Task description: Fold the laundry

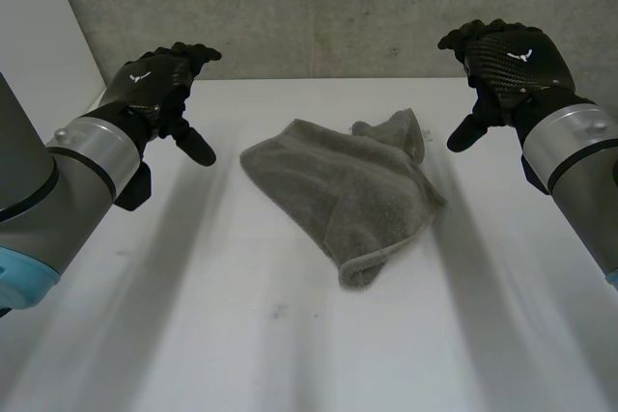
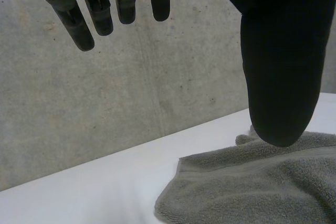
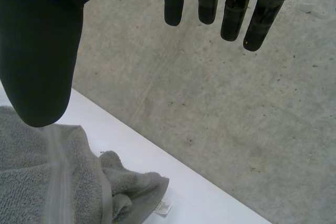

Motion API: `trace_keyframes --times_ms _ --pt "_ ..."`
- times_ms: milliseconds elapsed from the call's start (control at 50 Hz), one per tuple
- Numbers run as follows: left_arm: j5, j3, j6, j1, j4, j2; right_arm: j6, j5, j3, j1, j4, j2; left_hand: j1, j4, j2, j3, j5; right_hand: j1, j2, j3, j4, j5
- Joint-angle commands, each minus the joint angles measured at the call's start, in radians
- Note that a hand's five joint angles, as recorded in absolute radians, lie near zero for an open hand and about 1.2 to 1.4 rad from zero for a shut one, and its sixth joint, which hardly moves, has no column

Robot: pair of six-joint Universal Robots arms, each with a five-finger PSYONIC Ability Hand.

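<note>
Grey towel (image 1: pixel 343 190) crumpled mid-surface (image 1: pixel 193 335), left hand (image 1: pixel 154 84) and right hand (image 1: pixel 507 60) raised either side of it, fingers relaxed and apart, holding nothing, concrete wall (image 1: pixel 319 7) behind.

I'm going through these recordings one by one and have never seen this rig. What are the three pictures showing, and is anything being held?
This is a two-armed robot at a white table. The wide picture comes from a camera behind and between the arms, looking down. The other two come from cameras on each wrist, looking along the palm, so you see that hand's own black fingers and thumb up close. The left robot hand and right robot hand hover above the table, open, holding nothing. Between them a grey towel lies crumpled, touched by neither. Behind the table is a concrete wall.
</note>
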Motion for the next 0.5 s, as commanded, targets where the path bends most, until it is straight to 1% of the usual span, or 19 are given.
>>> trace_keyframes --times_ms 20,40,60,100,120,140,200,220,260,280,300,320,360,400,420,440,460,480,500 --pt "0.000 -0.001 0.000 0.001 0.000 0.001 -0.101 -0.002 -0.001 0.004 0.062 0.023 0.005 0.010 0.014 0.011 -0.019 -0.036 -0.057 -0.039 -0.060 -0.070" --pt "0.000 -0.001 0.000 0.001 0.000 0.001 -0.179 -0.005 -0.004 0.004 0.100 0.039 0.005 0.010 0.014 0.011 -0.019 -0.036 -0.057 -0.039 -0.060 -0.070" --pt "0.000 0.001 0.000 0.001 0.000 0.000 -0.180 -0.006 -0.004 0.004 0.101 0.040 0.002 0.007 0.011 0.008 -0.022 -0.036 -0.057 -0.039 -0.060 -0.070" --pt "-0.002 0.001 0.000 0.001 0.000 0.000 -0.347 -0.004 0.003 0.000 0.156 0.088 0.002 0.007 0.011 0.008 -0.022 -0.036 -0.057 -0.039 -0.060 -0.070" --pt "-0.003 -0.001 -0.003 0.001 -0.002 0.000 -0.347 -0.004 0.003 0.000 0.156 0.089 0.002 0.007 0.011 0.008 -0.022 -0.036 -0.057 -0.039 -0.060 -0.070" --pt "-0.005 -0.002 -0.006 0.001 -0.002 0.001 -0.408 -0.007 0.012 0.000 0.169 0.101 0.002 0.007 0.011 0.008 -0.022 -0.036 -0.057 -0.039 -0.060 -0.070" --pt "-0.008 -0.004 -0.014 0.000 -0.003 0.001 -0.476 -0.025 0.048 0.000 0.164 0.127 0.002 0.007 0.011 0.008 -0.022 -0.036 -0.057 -0.039 -0.060 -0.070" --pt "-0.008 -0.004 -0.014 0.000 -0.003 0.001 -0.476 -0.025 0.048 0.000 0.163 0.127 0.002 0.007 0.011 0.008 -0.022 -0.036 -0.057 -0.039 -0.060 -0.070" --pt "-0.008 -0.005 -0.013 -0.002 -0.003 0.001 -0.478 -0.111 0.077 -0.002 0.118 0.191 0.002 0.007 0.011 0.008 -0.022 -0.036 -0.057 -0.039 -0.060 -0.070" --pt "-0.011 -0.008 -0.011 -0.005 -0.003 0.003 -0.478 -0.111 0.077 -0.002 0.117 0.191 0.002 0.007 0.011 0.008 -0.022 -0.036 -0.057 -0.039 -0.060 -0.070" --pt "-0.011 -0.008 -0.008 -0.008 -0.002 0.000 -0.478 -0.164 0.092 -0.005 0.078 0.222 0.002 0.007 0.011 0.008 -0.022 -0.036 -0.057 -0.039 -0.060 -0.070" --pt "-0.011 -0.009 -0.008 -0.008 -0.002 0.000 -0.478 -0.165 0.092 -0.005 0.078 0.222 0.002 0.007 0.011 0.008 -0.022 -0.036 -0.057 -0.039 -0.060 -0.070" --pt "-0.011 -0.010 -0.005 -0.008 -0.002 -0.003 -0.478 -0.237 0.120 -0.009 -0.014 0.280 0.002 0.007 0.011 0.008 -0.022 -0.036 -0.057 -0.039 -0.060 -0.070" --pt "-0.009 -0.010 -0.005 -0.009 -0.003 -0.006 -0.478 -0.246 0.129 -0.011 -0.068 0.312 0.002 0.007 0.011 0.008 -0.022 -0.012 -0.032 -0.015 -0.036 -0.045" --pt "-0.009 -0.010 -0.005 -0.009 -0.003 -0.006 -0.478 -0.243 0.135 -0.011 -0.132 0.346 0.002 0.007 0.011 0.008 -0.022 0.125 0.105 0.123 0.101 0.092" --pt "-0.009 -0.012 -0.005 -0.009 -0.002 -0.006 -0.478 -0.243 0.135 -0.011 -0.133 0.346 0.002 0.007 0.011 0.008 -0.022 0.127 0.106 0.124 0.103 0.093" --pt "-0.009 -0.012 -0.005 -0.009 -0.002 -0.006 -0.478 -0.242 0.141 -0.009 -0.207 0.372 0.002 0.007 0.011 0.008 -0.022 0.356 0.336 0.354 0.332 0.323" --pt "-0.009 -0.012 -0.005 -0.009 -0.002 -0.006 -0.478 -0.242 0.141 -0.009 -0.208 0.372 0.002 0.007 0.011 0.008 -0.022 0.358 0.338 0.356 0.334 0.325" --pt "-0.009 -0.012 -0.005 -0.009 -0.002 -0.008 -0.476 -0.243 0.149 -0.009 -0.284 0.392 0.002 0.007 0.011 0.008 -0.022 0.658 0.638 0.656 0.634 0.625"
